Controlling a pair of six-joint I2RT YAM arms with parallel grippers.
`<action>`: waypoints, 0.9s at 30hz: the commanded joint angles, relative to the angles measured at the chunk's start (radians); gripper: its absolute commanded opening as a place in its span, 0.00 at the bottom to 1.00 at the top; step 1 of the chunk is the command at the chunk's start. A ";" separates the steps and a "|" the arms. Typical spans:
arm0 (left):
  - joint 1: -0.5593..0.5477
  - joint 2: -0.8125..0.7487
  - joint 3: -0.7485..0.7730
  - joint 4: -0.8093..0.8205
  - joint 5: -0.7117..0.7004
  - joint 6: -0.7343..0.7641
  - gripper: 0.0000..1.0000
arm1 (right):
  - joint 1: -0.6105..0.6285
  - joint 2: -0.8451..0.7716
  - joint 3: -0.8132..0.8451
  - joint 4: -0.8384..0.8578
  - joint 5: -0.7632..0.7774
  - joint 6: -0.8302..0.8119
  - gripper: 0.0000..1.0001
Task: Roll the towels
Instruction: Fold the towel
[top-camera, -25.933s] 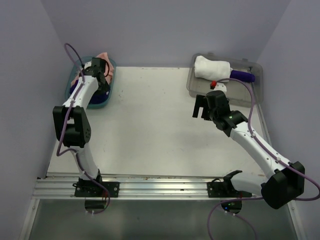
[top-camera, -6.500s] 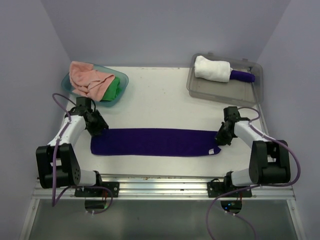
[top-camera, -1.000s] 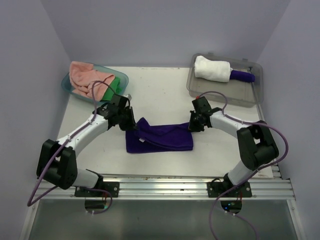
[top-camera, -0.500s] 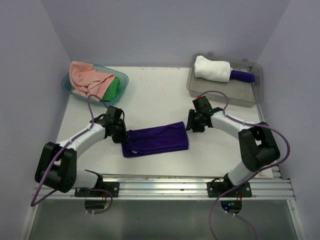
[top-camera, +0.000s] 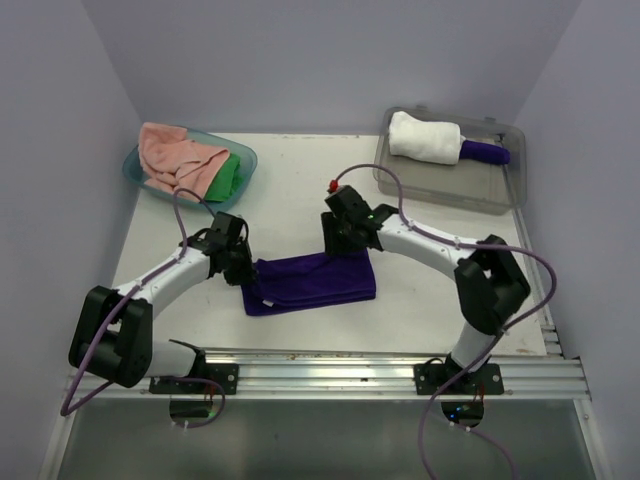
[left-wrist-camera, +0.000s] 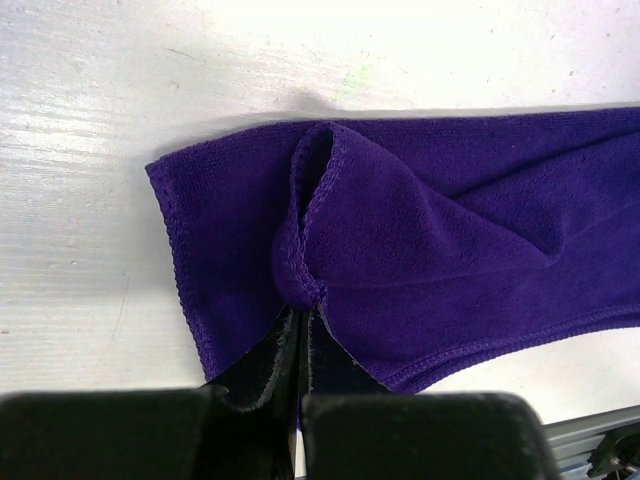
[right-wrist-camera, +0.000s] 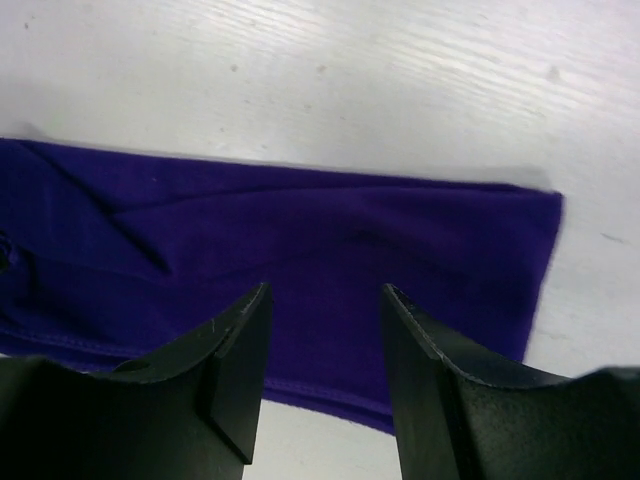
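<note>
The purple towel (top-camera: 312, 280) lies folded into a short, flat band on the white bench (top-camera: 300, 190), near the middle towards the front. Its pile is fine and soft, with a stitched hem along the edges (left-wrist-camera: 180, 270). The left jaws are pressed together on its left end, pinching the top layer into a puckered ridge (left-wrist-camera: 300, 280). The right jaws are spread and hang over the towel's smooth right half (right-wrist-camera: 300, 250), holding nothing. At the back left, a crumpled pink towel (top-camera: 175, 155) and a green towel (top-camera: 229, 178) sit in a teal tub (top-camera: 245, 160). A white towel (top-camera: 423, 137), rolled into a plump cylinder, lies in the clear tray (top-camera: 500, 190).
</note>
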 joint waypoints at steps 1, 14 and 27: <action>0.003 -0.031 0.019 0.040 -0.020 -0.016 0.00 | 0.019 0.132 0.155 -0.103 0.007 -0.062 0.51; 0.003 -0.032 0.033 0.043 -0.017 -0.018 0.00 | 0.019 0.260 0.209 -0.073 0.056 0.091 0.55; 0.003 -0.026 0.045 0.055 -0.003 0.024 0.00 | 0.009 0.250 0.202 -0.084 0.138 0.048 0.00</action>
